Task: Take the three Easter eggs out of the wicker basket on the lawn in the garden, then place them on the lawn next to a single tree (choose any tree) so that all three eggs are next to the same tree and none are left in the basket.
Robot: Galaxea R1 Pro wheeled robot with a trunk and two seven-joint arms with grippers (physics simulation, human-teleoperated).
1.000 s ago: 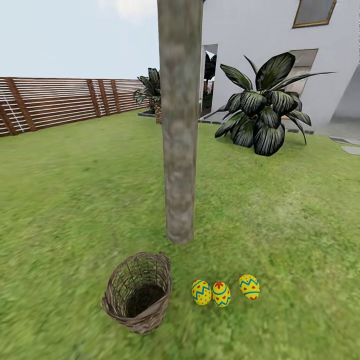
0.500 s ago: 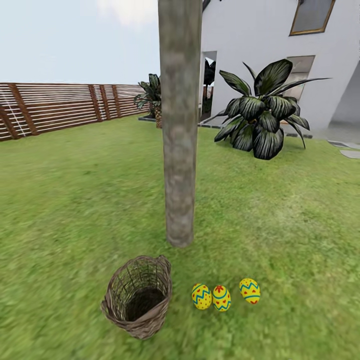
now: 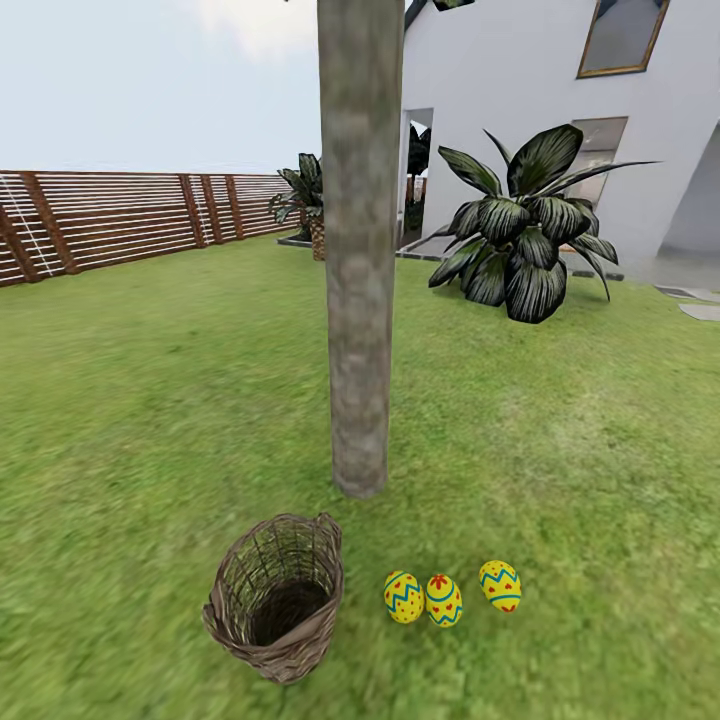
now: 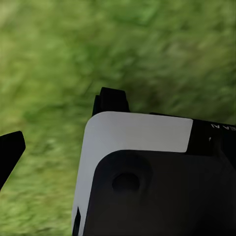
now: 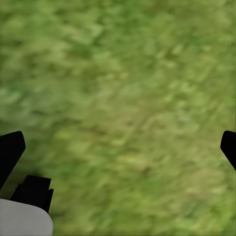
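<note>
Head view: the lawn point(image 3: 150, 400) spreads to the fence point(image 3: 120, 215) and white house point(image 3: 530, 80). The tree point(image 3: 358, 300) rises mid-frame; the wicker basket point(image 3: 278, 598) stands upright at its foot — three Easter eggs point(image 3: 443, 598) rest on grass beside it (two touching). Right hand point(image 5: 118, 147) spread wide over grass; left hand point(image 4: 12, 150) too.
</note>
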